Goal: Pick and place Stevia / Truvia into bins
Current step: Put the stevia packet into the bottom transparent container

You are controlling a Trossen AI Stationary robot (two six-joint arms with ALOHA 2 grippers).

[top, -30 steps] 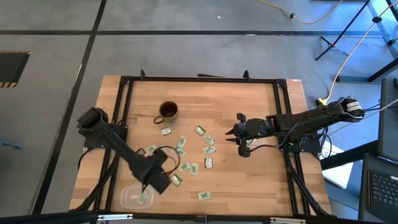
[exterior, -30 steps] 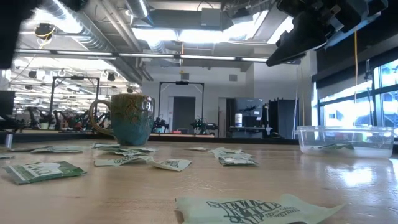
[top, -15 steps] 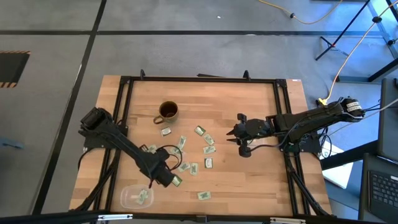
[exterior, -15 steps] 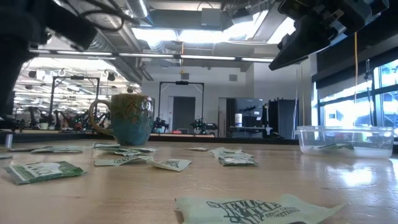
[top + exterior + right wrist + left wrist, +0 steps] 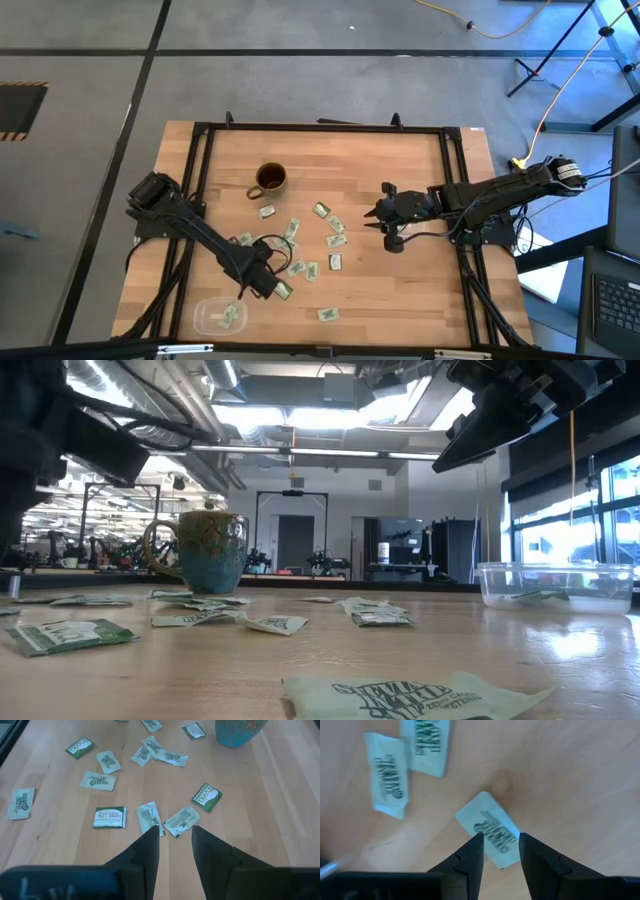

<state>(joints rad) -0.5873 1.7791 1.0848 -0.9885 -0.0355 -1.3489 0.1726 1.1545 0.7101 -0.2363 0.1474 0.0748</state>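
The left gripper (image 5: 501, 842) hovers with fingers slightly parted over one sachet (image 5: 489, 826) on the table (image 5: 420, 290), near the clear bin (image 5: 212, 318). The right gripper (image 5: 372, 215) waits narrowly open, empty.

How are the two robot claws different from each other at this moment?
The left gripper hangs low over the scattered sachets, its fingers straddling one white sachet on the wood; the right gripper hovers higher, beside the pile, with nothing between its fingers. The left gripper sits near the clear bin; the right gripper is at the table's far side from it. Both stand open and hold nothing.
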